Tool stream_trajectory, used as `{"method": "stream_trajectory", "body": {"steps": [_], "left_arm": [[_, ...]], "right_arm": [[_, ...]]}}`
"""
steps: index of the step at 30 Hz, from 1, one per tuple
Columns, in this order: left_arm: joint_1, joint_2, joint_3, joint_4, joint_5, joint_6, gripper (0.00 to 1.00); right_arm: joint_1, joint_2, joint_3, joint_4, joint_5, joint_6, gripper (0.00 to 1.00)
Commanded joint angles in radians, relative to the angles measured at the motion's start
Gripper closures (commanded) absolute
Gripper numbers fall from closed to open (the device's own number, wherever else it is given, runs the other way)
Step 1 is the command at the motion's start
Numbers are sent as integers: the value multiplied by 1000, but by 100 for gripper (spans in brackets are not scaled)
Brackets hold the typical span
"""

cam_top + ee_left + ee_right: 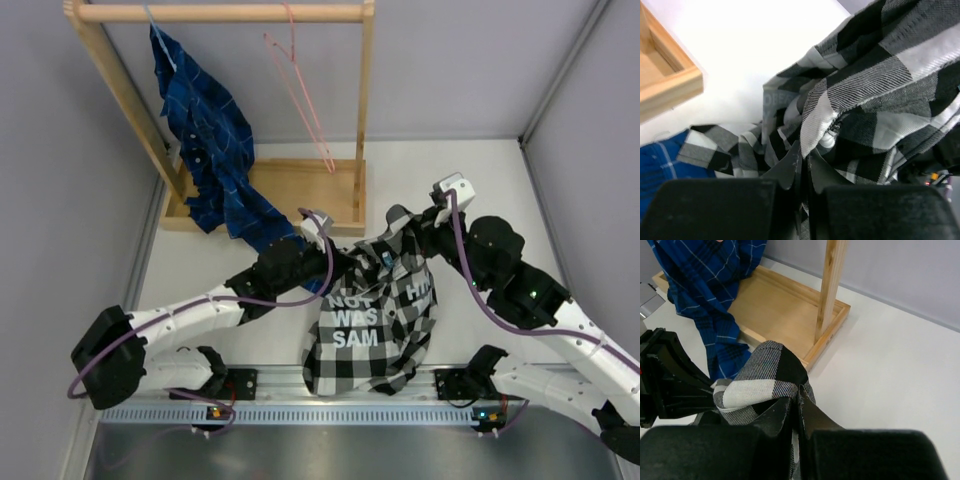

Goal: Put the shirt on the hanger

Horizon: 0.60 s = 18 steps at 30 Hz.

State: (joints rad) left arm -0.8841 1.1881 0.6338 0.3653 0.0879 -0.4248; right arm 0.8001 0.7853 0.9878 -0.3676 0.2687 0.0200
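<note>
Top external shows the black-and-white checked fabric shirt (372, 322) raised over the counter (480, 185); left claw (802, 159) and right claw (796, 396) both pinch it shut (lifting step, likely); next, carry it to the thin pink wire hanger (300, 92).

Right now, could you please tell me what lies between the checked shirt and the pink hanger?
In the top view, the wooden rack base and a strip of bare table lie between the shirt and the hanger.

Left claw (804, 159) apparently pinching shirt (865, 95)
</note>
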Motion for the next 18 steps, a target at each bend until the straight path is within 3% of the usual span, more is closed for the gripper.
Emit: {"method": "stream_trajectory", "body": {"steps": [1, 5, 6, 9, 14, 15, 18], "left_arm": [[0, 4, 56, 120, -29, -6, 100], [-9, -117, 130, -59, -207, 56, 100], [-15, -154, 145, -84, -317, 81, 100], [-32, -304, 231, -124, -401, 202, 100], [-32, -325, 638, -294, -283, 348, 100], [-32, -312, 682, -330, -251, 354, 100], [-32, -332, 712, -339, -171, 330, 100]], "right_arm": [[-2, -14, 9, 13, 0, 49, 100], [-2, 2, 54, 10, 24, 86, 100], [-4, 14, 96, 9, 17, 77, 100], [-2, 51, 243, 1, -110, 52, 100], [-2, 141, 547, -56, -357, 54, 100], [-2, 173, 637, -74, -405, 55, 100], [-1, 187, 693, -126, -425, 92, 100]]}}
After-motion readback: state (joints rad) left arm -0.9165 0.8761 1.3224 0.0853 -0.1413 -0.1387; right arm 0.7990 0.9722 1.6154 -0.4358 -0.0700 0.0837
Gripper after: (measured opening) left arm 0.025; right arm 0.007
